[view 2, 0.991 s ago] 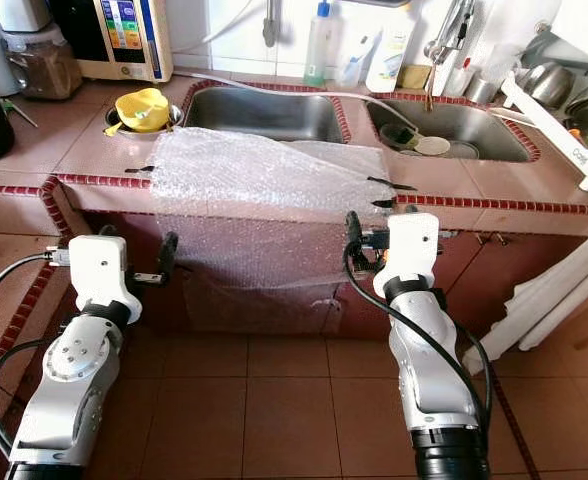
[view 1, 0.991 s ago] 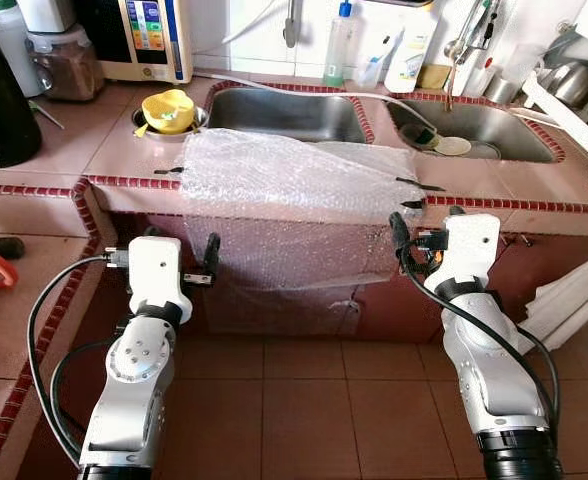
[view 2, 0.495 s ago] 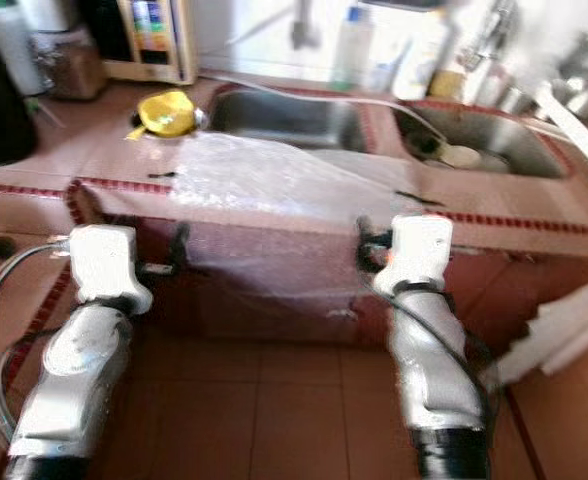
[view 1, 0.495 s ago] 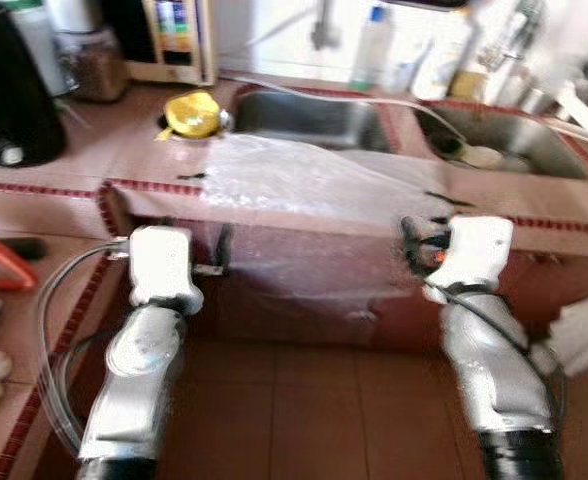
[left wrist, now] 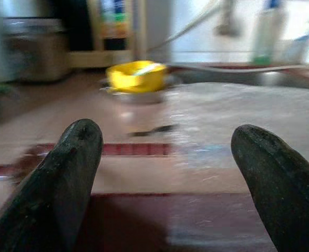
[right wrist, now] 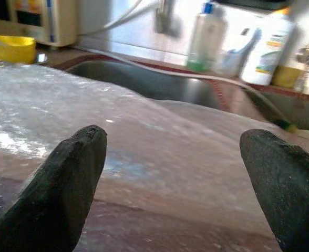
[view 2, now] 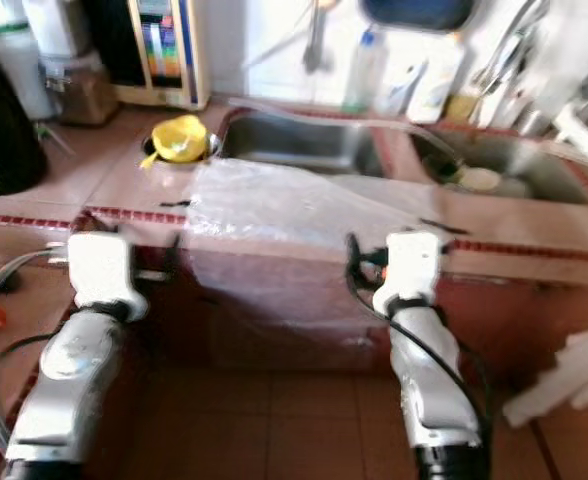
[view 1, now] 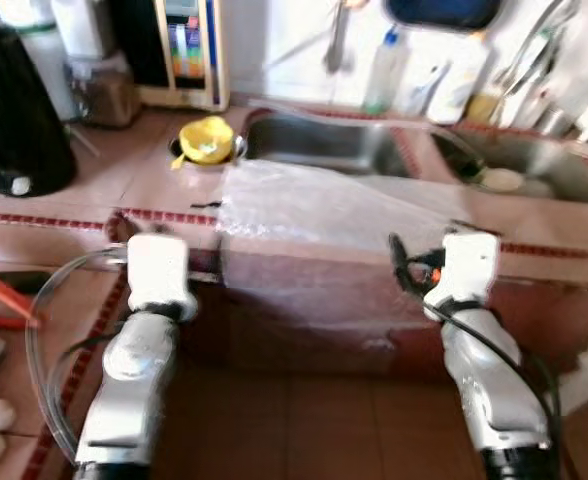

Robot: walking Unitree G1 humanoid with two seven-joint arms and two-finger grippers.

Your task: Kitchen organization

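Your left gripper [left wrist: 165,173] and right gripper [right wrist: 175,178], both spread wide, face the bubble wrap [view 1: 314,205], seemingly taped over the counter edge [view 1: 64,222].

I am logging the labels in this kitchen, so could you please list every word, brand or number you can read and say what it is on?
None can be read; the frames are motion-blurred.
Appliance panel by the wall: coloured blocks, lettering too blurred.
White bottle behind the sink: a printed label, too small to read.
Clear bottle beside it: no legible print.
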